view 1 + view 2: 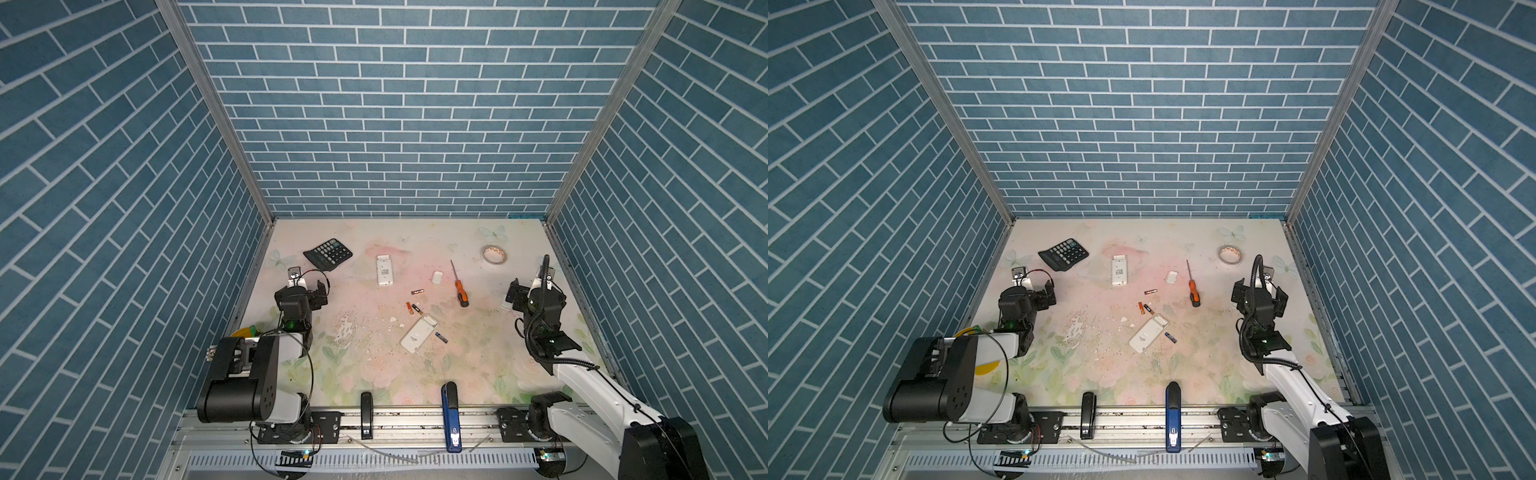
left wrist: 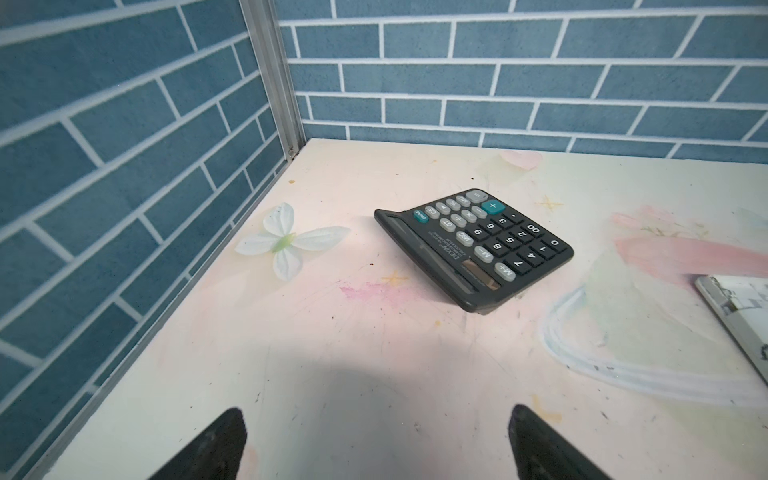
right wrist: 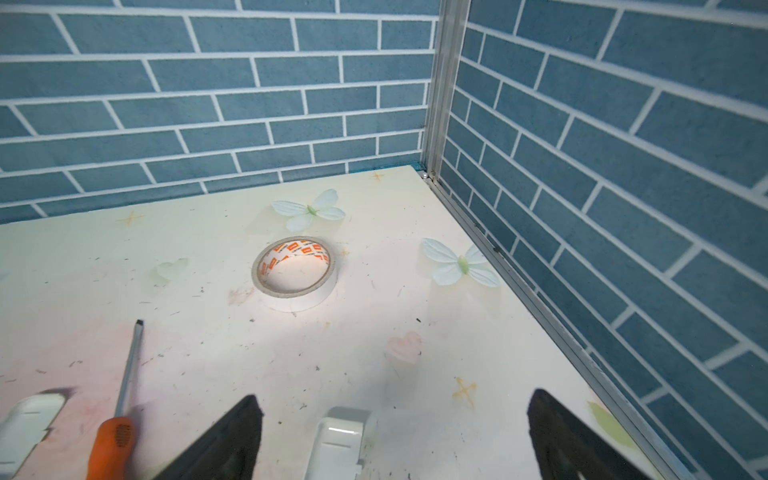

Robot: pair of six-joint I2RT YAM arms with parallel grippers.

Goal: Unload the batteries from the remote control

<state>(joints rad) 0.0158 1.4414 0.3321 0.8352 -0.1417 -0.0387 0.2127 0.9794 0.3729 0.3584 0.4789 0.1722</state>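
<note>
Two white remotes lie on the table: one straight [image 1: 385, 270] at the back, one tilted [image 1: 419, 333] nearer the front. Several batteries lie loose around the tilted remote: one [image 1: 417, 292] beyond it, a pair [image 1: 412, 308] to its left, and a dark one [image 1: 441, 337] by its right side. My left gripper [image 1: 305, 291] [image 2: 376, 415] stands open at the left, over bare table short of the calculator. At the right my right gripper [image 1: 536, 291] [image 3: 395, 399] is open, with a white battery cover [image 3: 338, 440] lying on the table below it, untouched.
A black calculator [image 1: 328, 253] sits at the back left and a tape roll [image 1: 494, 254] at the back right. An orange-handled screwdriver [image 1: 459, 286] and a second white cover [image 1: 437, 277] lie right of centre. Black [image 1: 365, 409] and blue [image 1: 451, 415] staplers rest on the front edge.
</note>
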